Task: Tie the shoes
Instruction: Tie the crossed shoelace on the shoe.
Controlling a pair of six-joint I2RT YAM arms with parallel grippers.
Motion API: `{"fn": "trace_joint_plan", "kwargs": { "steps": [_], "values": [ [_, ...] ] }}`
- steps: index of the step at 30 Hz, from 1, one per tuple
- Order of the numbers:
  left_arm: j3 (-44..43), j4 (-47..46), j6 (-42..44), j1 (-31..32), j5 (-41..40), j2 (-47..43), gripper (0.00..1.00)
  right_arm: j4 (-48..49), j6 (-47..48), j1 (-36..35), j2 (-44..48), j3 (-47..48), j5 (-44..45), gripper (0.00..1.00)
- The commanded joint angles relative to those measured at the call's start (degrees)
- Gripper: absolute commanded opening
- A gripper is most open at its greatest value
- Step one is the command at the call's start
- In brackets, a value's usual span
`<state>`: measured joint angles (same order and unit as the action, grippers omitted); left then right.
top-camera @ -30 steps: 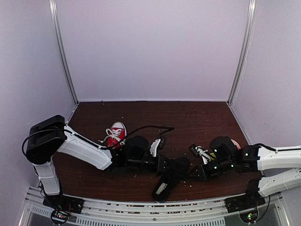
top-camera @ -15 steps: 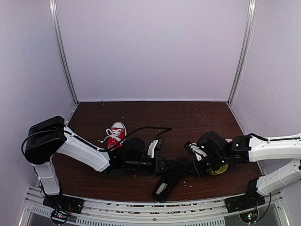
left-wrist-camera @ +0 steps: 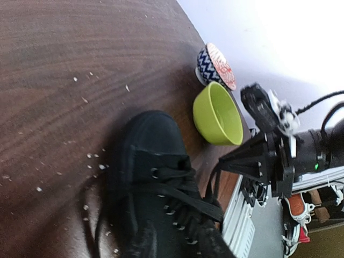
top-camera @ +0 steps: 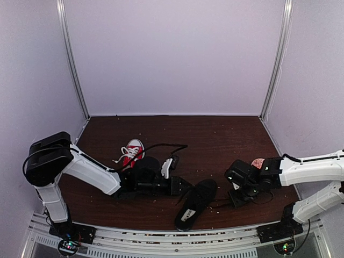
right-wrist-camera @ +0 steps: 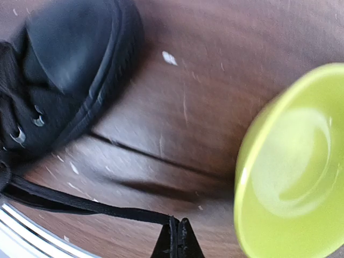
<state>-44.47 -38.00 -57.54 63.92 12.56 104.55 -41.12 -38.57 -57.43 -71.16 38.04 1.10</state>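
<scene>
On the dark wooden table (top-camera: 226,134), the right gripper (right-wrist-camera: 178,237) pinches tight the lace (right-wrist-camera: 80,203) of the black shoe (top-camera: 196,199) lying near the middle, the red sneaker (top-camera: 131,152) sits farther left, and I cannot tell how wide the left gripper (top-camera: 181,185) stands.

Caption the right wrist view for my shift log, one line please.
Right end effector pinches a black lace stretched taut from the black shoe on the wooden table, lime-green bowl alongside.

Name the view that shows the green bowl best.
Left wrist: the whole bowl shows, rim and inside. Right wrist crops it at the frame edge, blurred. The top view shows none of it.
</scene>
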Motion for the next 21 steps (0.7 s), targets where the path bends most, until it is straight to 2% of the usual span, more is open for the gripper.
{"fn": "trace_joint_plan", "kwargs": {
  "steps": [1, 6, 9, 21],
  "values": [
    [-1.8, -3.0, 0.4, -0.6, 0.0, -0.4, 0.36, -3.5, 0.9, 0.1, 1.7, -0.3, 1.0, 0.0],
    [-4.7, 0.0, 0.3, -0.6, 0.1, 0.6, 0.42, -1.1, 1.4, 0.0, 1.5, -0.4, -0.7, 0.0],
    [-6.6, 4.1, 1.1, -0.7, 1.1, 1.5, 0.52, -0.6, 1.6, 0.0, 1.7, -0.8, -1.1, 0.0],
    [-14.7, 21.2, -1.3, 0.0, 5.3, 4.1, 0.54, 0.6, 1.7, 0.0, 2.3, -0.7, -1.2, 0.0]
  ]
}}
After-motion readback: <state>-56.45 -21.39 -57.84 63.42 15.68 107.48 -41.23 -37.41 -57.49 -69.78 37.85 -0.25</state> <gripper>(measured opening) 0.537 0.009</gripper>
